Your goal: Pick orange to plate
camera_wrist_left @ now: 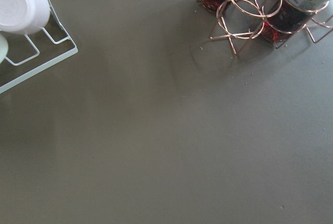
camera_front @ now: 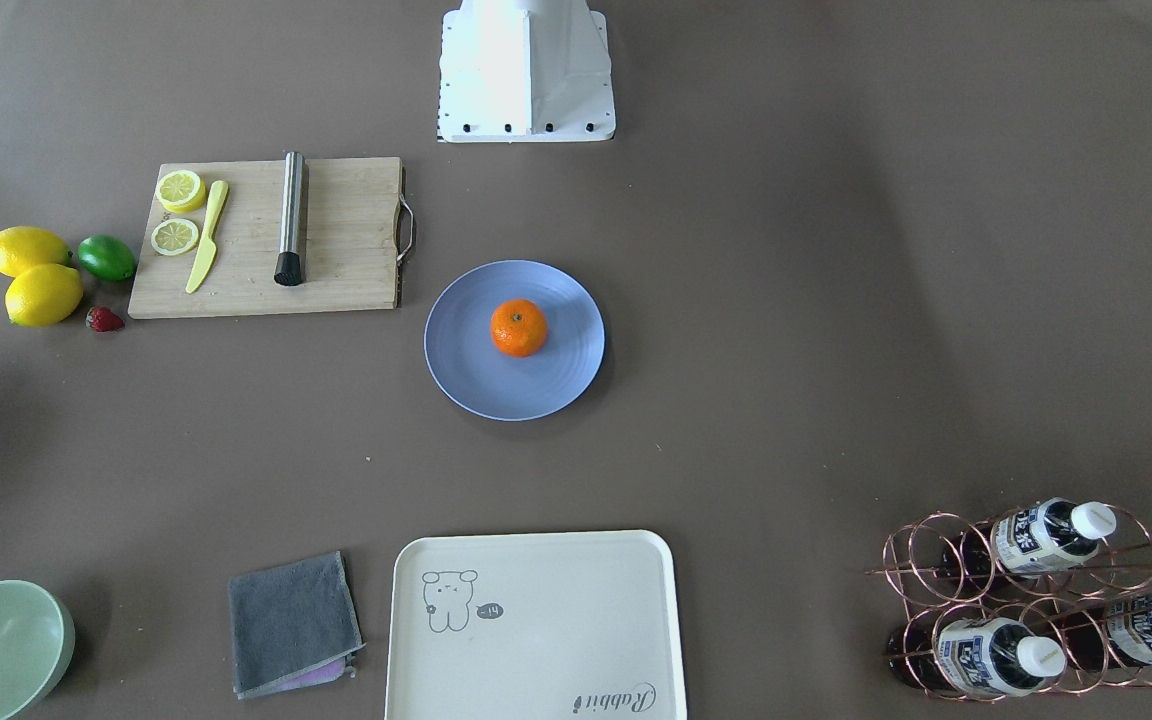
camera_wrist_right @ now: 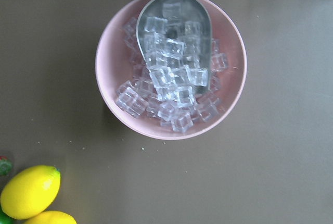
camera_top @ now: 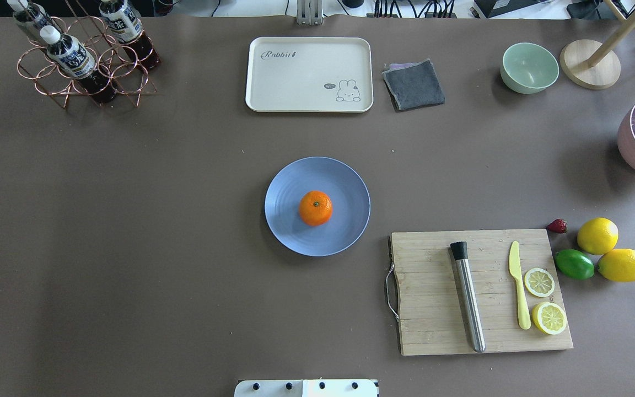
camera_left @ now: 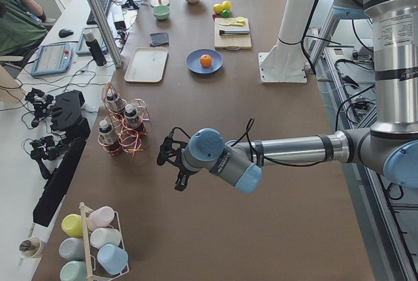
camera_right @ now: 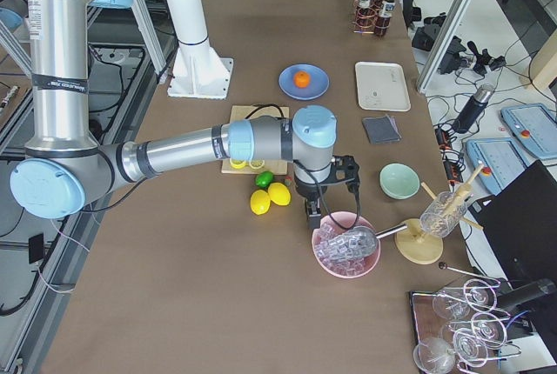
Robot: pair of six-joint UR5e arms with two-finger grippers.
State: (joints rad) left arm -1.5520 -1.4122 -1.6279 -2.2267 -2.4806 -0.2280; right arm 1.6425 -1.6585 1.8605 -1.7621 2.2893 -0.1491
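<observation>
The orange [camera_top: 315, 208] rests near the middle of the light-blue plate [camera_top: 290, 231], stem dimple up; the front view shows the same orange [camera_front: 519, 327] on the plate [camera_front: 476, 370]. Neither gripper is near it. My left gripper [camera_left: 170, 168] hangs over bare table beside the copper bottle rack [camera_left: 123, 127], far from the plate. My right gripper [camera_right: 313, 209] hovers over the pink bowl of ice cubes [camera_right: 346, 243], next to the lemons. Both grippers show only in the side views, and both are open.
A wooden cutting board [camera_top: 433, 331] holds a steel muddler, a yellow knife and lemon slices. Lemons [camera_top: 597, 235], a lime [camera_top: 574, 264] and a strawberry lie to its right. A cream tray [camera_top: 309, 74], grey cloth [camera_top: 414, 84] and pale-green bowl [camera_top: 529, 67] sit at the far edge.
</observation>
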